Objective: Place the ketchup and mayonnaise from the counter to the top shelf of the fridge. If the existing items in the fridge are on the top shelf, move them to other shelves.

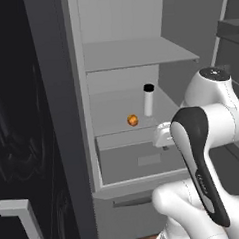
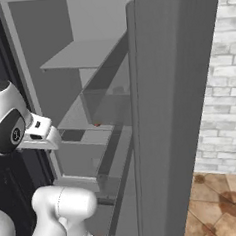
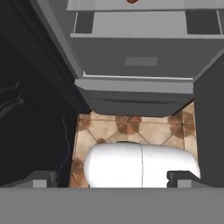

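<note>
Tool (image 3: 112,177) hangs wide open and empty, orange ball (image 1: 133,120) sits on a lower fridge (image 1: 140,90) shelf at 7 o'clock from a white bottle (image 1: 149,100), so a careless reach probably knocks either over.

Flat, dim rendered light; soft shadows, mild blur.

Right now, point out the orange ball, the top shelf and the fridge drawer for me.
orange ball (image 1: 133,120): left base view, middle of the ball, on a lower shelf.
top shelf (image 1: 137,53): left base view, bare flat board.
fridge drawer (image 3: 140,63): hand view, grey drawer front.
</note>
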